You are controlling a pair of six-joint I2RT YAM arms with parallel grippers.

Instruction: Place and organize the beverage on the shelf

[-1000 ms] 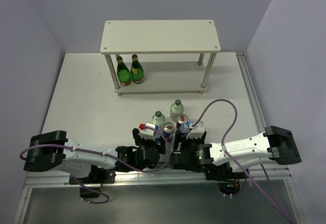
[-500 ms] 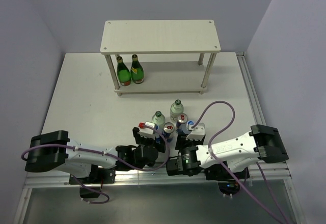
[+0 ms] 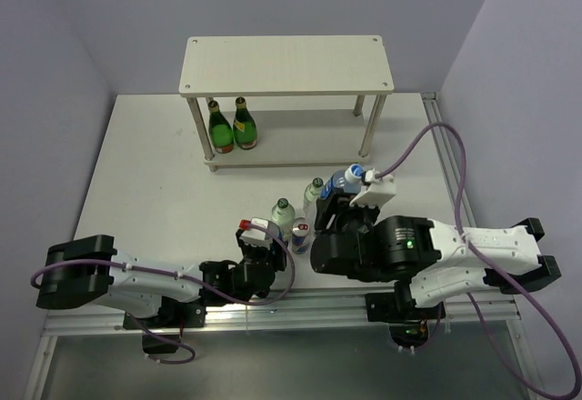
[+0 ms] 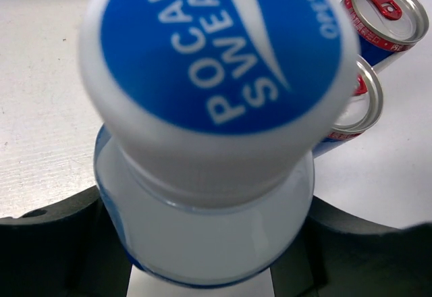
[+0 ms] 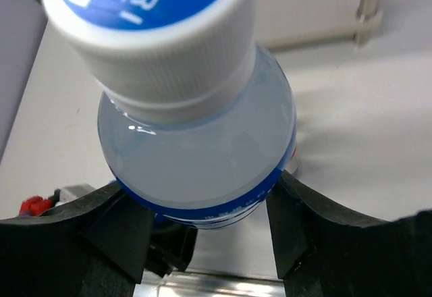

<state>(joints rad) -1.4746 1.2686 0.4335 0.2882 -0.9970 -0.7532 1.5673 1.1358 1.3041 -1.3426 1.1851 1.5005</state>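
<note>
Top external view puts the shelf (image 3: 286, 64) at the far side of the table (image 3: 145, 173), with two dark green bottles (image 3: 220, 132) at the left end of its lower tier. My right gripper (image 3: 353, 182) is closed around a water bottle (image 3: 349, 179) in front of the shelf's right half, clear of its legs. The right wrist view shows my fingers (image 5: 125, 233) pressed against both sides of the body below the blue cap. My left gripper (image 3: 259, 236), nearer the bases, clasps the second water bottle (image 4: 209, 236) the same way. Two green-capped bottles (image 3: 283, 209) stand between my grippers, and two cans (image 4: 386, 15) sit just beside the left one.
</note>
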